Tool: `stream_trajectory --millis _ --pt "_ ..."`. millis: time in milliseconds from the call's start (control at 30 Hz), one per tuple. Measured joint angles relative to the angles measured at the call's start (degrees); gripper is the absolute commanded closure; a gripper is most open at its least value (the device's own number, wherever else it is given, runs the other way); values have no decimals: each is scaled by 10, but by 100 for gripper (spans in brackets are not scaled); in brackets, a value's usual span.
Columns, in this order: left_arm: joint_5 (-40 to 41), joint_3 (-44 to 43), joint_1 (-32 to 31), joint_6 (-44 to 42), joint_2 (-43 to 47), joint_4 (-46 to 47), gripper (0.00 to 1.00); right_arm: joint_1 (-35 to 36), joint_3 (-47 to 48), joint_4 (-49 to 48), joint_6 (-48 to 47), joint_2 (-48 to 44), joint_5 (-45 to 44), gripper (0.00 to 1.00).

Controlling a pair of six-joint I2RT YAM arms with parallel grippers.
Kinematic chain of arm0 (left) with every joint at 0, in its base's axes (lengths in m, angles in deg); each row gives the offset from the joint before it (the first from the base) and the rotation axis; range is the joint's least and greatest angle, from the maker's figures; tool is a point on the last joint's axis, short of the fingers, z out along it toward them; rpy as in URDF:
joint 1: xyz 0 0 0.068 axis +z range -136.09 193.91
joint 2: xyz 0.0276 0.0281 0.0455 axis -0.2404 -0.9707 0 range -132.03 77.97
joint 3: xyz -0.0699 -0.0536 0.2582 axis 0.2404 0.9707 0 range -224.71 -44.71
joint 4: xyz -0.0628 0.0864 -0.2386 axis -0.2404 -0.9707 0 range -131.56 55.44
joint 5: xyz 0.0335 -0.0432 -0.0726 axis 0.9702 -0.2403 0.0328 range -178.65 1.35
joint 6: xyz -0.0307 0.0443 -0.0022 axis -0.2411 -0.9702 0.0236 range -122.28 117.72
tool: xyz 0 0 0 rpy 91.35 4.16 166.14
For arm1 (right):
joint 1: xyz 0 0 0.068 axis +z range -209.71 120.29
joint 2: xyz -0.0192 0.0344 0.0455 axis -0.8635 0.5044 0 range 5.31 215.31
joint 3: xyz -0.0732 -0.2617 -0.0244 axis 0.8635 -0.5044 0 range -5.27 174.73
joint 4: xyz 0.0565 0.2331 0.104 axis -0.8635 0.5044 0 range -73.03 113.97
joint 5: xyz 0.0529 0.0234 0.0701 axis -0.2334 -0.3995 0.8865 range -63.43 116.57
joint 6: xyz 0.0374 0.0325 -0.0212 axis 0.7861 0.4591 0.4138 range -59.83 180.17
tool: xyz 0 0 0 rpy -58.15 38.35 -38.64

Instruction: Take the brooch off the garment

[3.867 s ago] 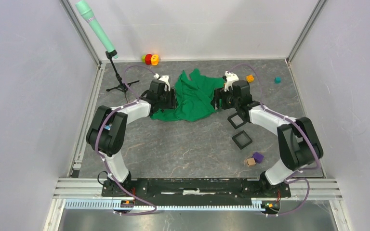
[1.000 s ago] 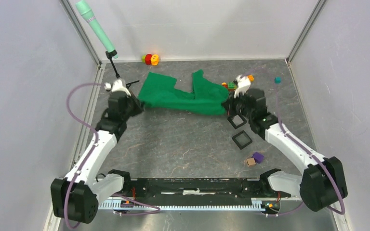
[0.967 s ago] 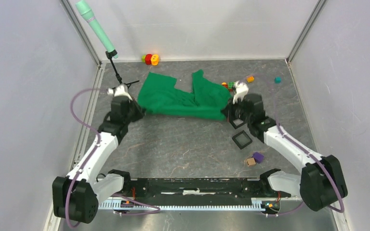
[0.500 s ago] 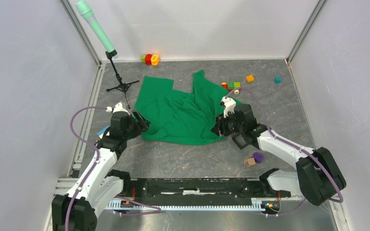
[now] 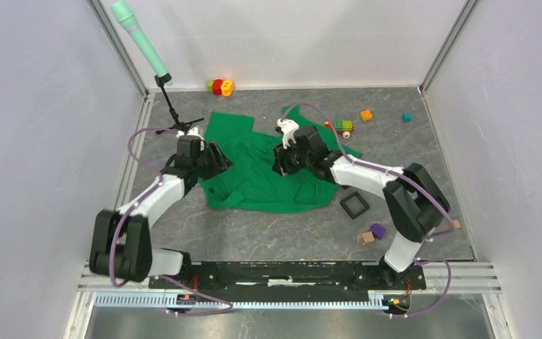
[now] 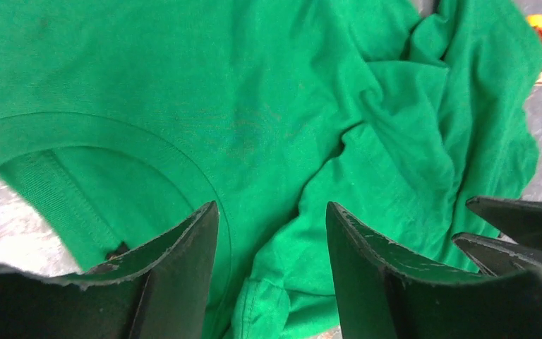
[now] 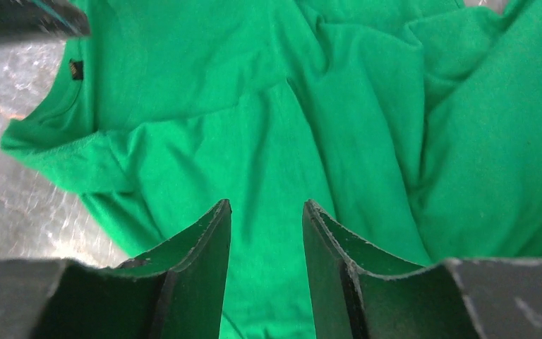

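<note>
Where the ribbed neckline of the large bright green fabric garment [image 5: 254, 187] curves, a tiny dark-gold speck, seemingly the brooch [image 7: 76, 68], sits on the cloth. The garment lies crumpled on the grey marbled surface [image 5: 275, 226], toward its far edge. The left gripper [image 6: 272, 212] and right gripper [image 7: 267, 208] hover over it, both spread, pinching nothing.

The garment [image 5: 254, 182] before me was bright green, my bench [image 5: 282, 236] mottled grey, the square frame [image 5: 353, 205] black.
</note>
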Motion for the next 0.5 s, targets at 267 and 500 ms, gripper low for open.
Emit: stream_trajectory --millis 267,500 --pt "-51 -43 0 2 -153 53 34 18 134 17 -2 134 -40 52" --pt "-52 -95 0 17 -214 59 32 18 216 46 -9 218 -55 54"
